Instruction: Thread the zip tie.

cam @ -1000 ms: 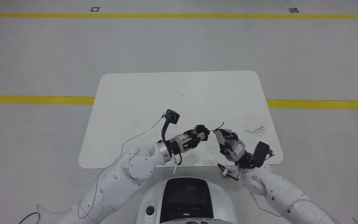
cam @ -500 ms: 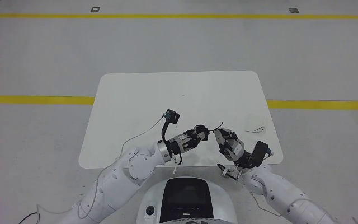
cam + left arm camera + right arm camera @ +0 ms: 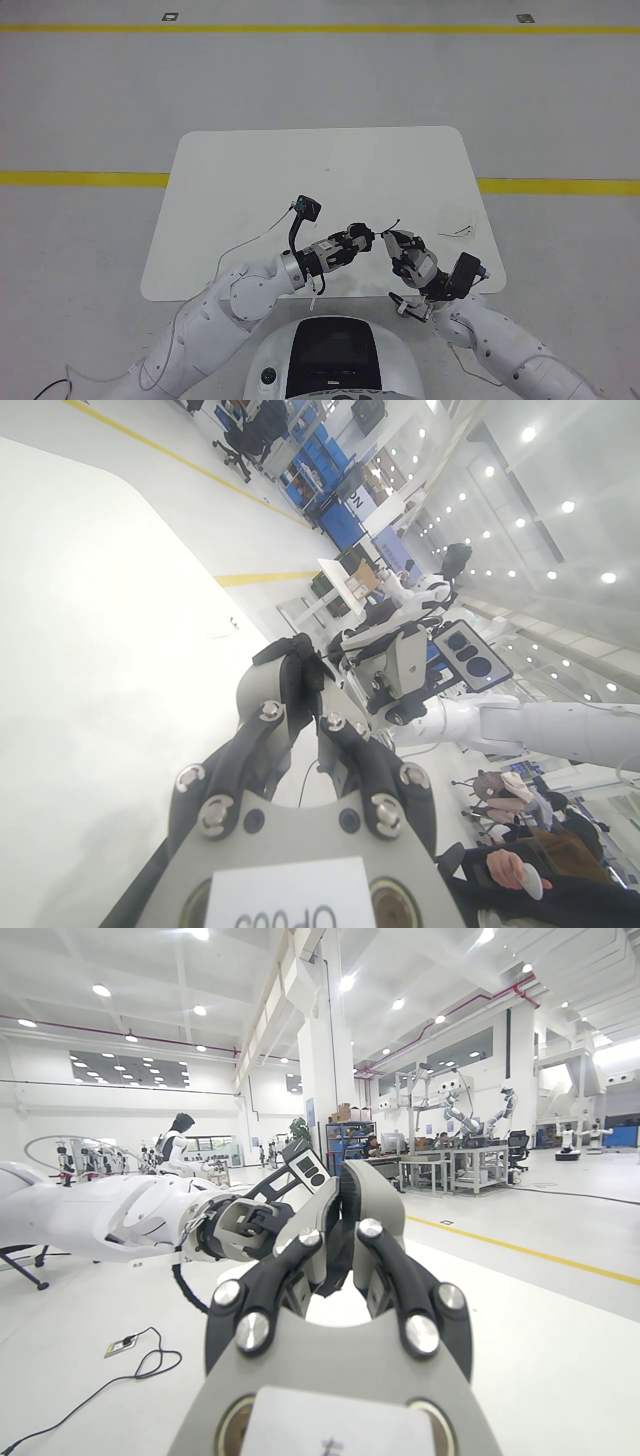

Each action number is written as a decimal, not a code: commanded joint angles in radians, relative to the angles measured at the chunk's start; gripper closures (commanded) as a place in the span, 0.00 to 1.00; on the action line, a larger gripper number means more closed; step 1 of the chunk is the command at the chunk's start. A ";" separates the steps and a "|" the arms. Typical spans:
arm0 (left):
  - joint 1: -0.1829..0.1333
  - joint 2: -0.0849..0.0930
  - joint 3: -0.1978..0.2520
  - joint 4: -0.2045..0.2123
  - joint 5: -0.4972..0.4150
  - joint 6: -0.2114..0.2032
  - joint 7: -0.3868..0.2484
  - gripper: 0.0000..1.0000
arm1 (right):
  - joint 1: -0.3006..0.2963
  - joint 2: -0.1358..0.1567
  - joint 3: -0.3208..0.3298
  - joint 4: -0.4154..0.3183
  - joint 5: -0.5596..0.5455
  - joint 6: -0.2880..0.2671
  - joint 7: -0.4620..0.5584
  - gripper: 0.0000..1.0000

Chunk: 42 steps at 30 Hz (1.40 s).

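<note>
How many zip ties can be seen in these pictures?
2. One zip tie is held between the left gripper and right gripper; another lies on the table near its right edge. Others may be hidden.

— In the top view the zip tie is for us only a thin dark thread; one end curls out above the right gripper's fingers, where the left gripper and the right gripper meet.
— We agree. Which of them clamps it, we cannot tell: in the right wrist view the right gripper's fingers, pressed together, cover the zip tie and the tips of the left gripper behind.
— And the pale thin thing on the table?
— Too small; we cannot name it.
</note>
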 commanded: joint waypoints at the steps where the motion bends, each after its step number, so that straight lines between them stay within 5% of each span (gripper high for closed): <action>1: 0.000 0.000 0.000 0.000 0.000 0.000 0.000 1.00 | 0.000 -0.001 0.001 0.001 0.000 0.000 0.001 1.00; 42: 0.000 0.000 0.000 0.000 0.000 0.000 0.000 1.00 | 0.002 -0.013 0.006 0.015 -0.012 0.000 -0.007 1.00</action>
